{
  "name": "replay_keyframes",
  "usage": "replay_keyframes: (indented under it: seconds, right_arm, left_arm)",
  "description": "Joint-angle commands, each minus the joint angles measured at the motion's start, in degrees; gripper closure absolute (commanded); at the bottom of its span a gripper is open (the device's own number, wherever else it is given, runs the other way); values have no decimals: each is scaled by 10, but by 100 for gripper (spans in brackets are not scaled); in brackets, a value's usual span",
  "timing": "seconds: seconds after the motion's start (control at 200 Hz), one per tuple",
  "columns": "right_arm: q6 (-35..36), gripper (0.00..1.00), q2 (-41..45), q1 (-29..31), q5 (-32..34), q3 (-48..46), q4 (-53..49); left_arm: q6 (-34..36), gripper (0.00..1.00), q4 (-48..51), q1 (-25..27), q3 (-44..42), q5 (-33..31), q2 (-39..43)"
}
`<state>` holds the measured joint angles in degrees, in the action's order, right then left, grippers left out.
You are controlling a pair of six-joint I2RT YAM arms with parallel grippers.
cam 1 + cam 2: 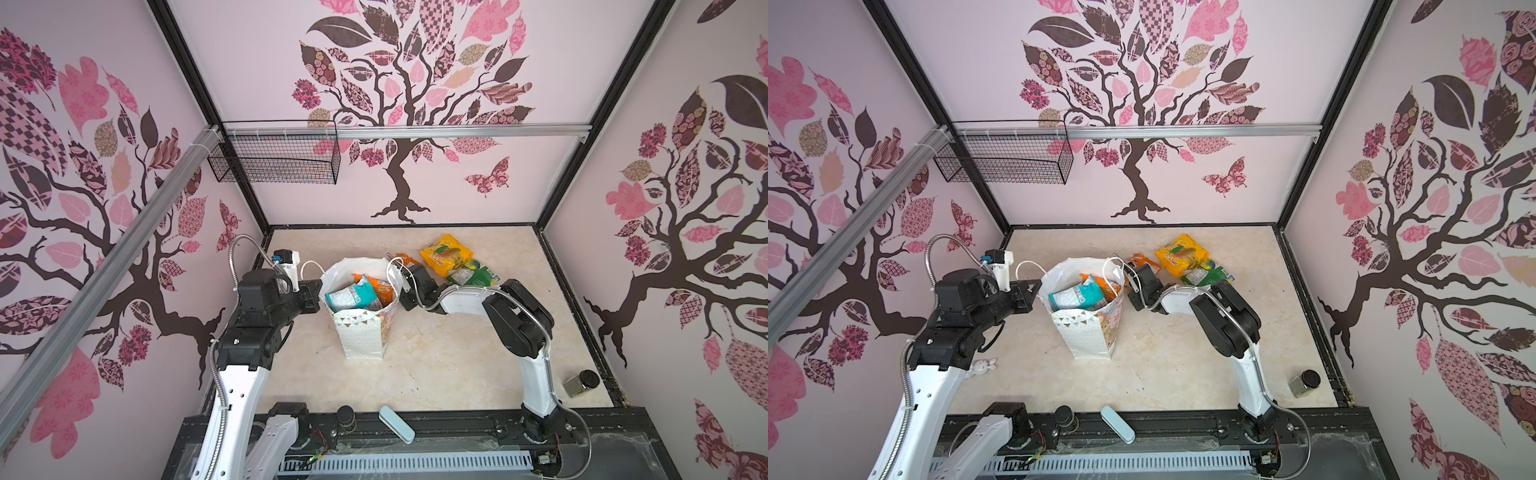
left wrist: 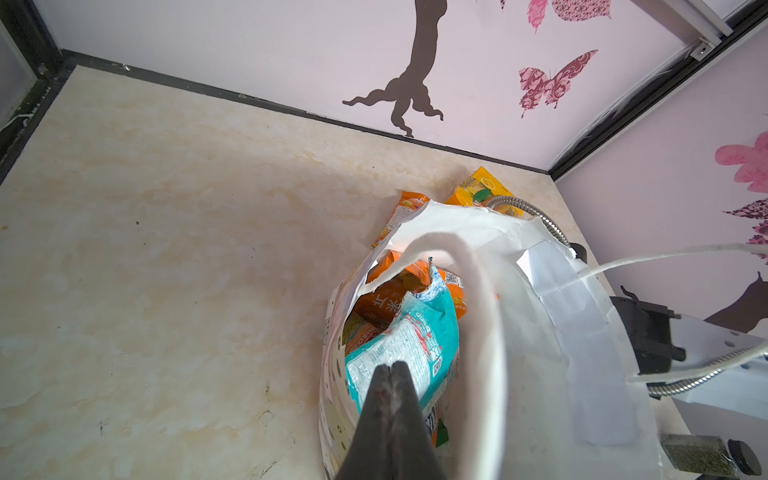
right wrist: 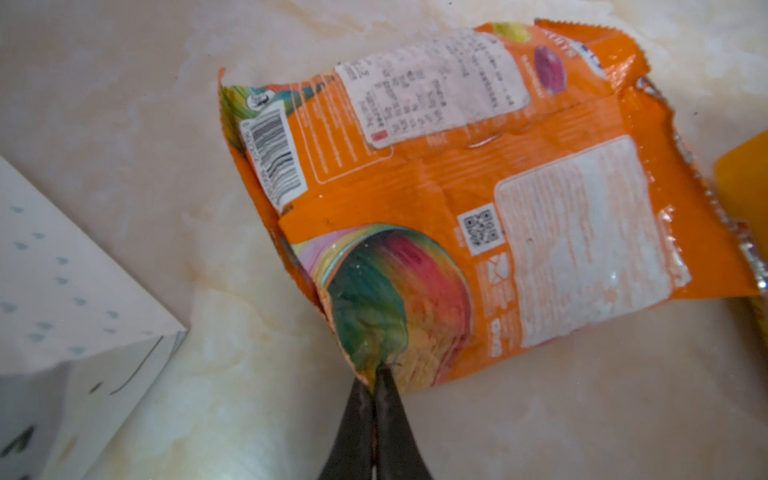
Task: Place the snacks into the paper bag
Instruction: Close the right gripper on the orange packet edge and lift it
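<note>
Orange snack packet [image 3: 436,187] on desk [image 3: 124,104], corner pinched in closed right claw [image 3: 376,376]; left claw [image 2: 390,370] closed at paper bag [image 1: 361,332] rim.

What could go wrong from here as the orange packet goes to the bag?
1. The right gripper has its jaws shut on only a corner of the orange packet, so the packet may slip free when lifted.
2. A cord handle loops across the mouth of the paper bag, and the teal packet sits near the rim. The new packet could snag or perch on top.
</note>
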<state>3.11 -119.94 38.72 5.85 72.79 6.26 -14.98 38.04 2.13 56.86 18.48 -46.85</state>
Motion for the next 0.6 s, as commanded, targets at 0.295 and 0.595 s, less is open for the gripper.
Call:
replay_keyframes:
  seconds: [0.295,0.595]
  right_arm:
    - [-88,100,76,-30,-66,-53,-7]
    - [-131,100,187,-39,-116,-107,-22]
  left_arm:
    - [6,98,-13,-3,-13,-2,9]
    - [6,98,-13,-3,-14,-2,11]
